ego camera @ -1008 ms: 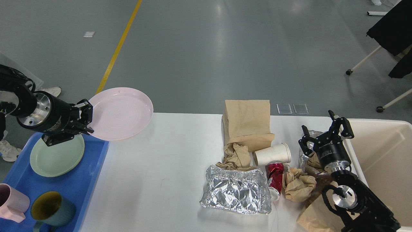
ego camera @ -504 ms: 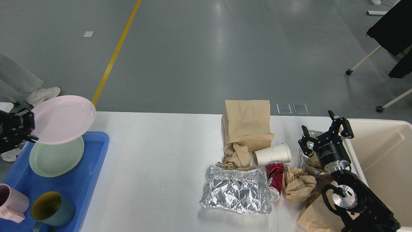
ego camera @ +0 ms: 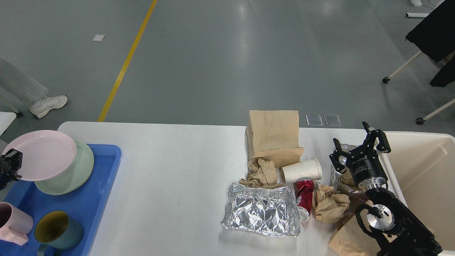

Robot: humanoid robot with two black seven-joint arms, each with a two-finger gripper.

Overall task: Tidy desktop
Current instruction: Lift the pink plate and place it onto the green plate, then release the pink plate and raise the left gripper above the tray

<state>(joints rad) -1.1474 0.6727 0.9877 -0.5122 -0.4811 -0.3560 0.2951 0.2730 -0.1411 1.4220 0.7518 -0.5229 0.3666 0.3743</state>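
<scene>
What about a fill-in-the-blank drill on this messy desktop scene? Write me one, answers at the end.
1. The pink plate held at the left end effector hangs over a ____ plate lying on the blue tray.
2. The white paper cup lies on its ____ in front of the brown paper bag.
3. The right end effector has its fingers spread ____ above the desktop.
4. The crushed can is ____ in colour.

Answers: green; side; open; red
</scene>
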